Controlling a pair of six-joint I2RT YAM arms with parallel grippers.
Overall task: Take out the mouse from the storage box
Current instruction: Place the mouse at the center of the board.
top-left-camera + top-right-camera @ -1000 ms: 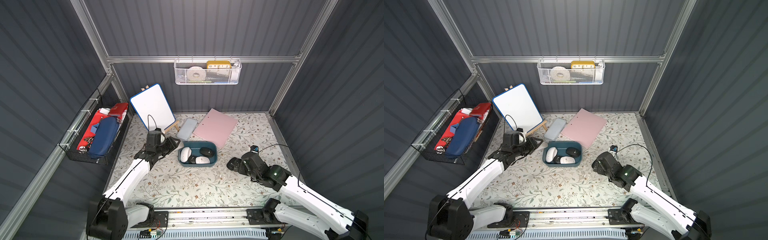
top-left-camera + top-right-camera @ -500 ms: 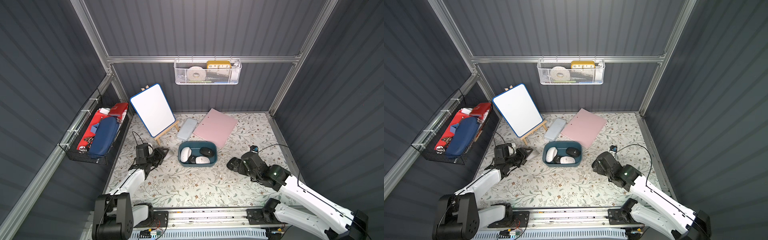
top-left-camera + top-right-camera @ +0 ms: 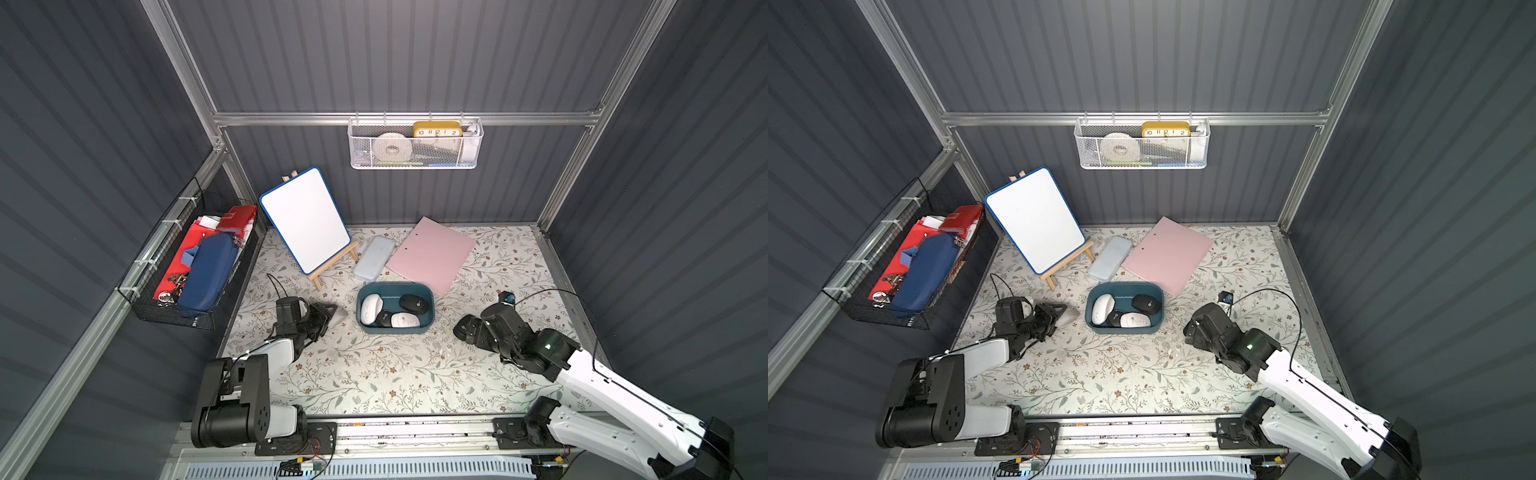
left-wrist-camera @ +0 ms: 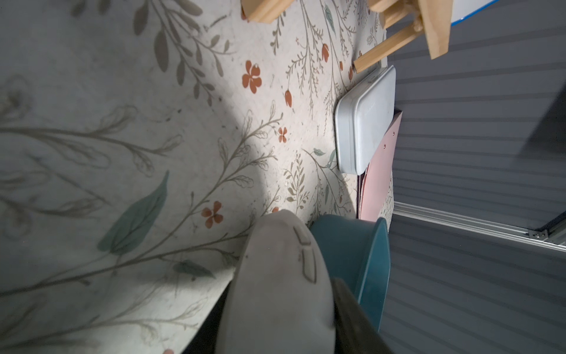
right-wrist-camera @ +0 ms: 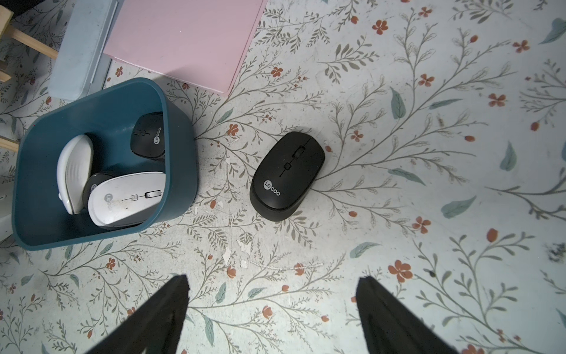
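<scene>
Left wrist view shows a pale grey mouse (image 4: 277, 269) clamped between dark fingers (image 4: 352, 315), outside the teal storage box (image 4: 361, 260) and low over the floral mat (image 4: 153, 122). In a top view the left gripper (image 3: 328, 315) holding it sits just left of the box. The right gripper (image 5: 272, 294) hangs with fingers spread wide above a black mouse (image 5: 286, 176) lying on the mat right of the box. Removal looks done for this mouse. What is left is probably to lower it, let go clear of the box wall, then go back for the other mice (image 5: 122, 196) inside.
</scene>
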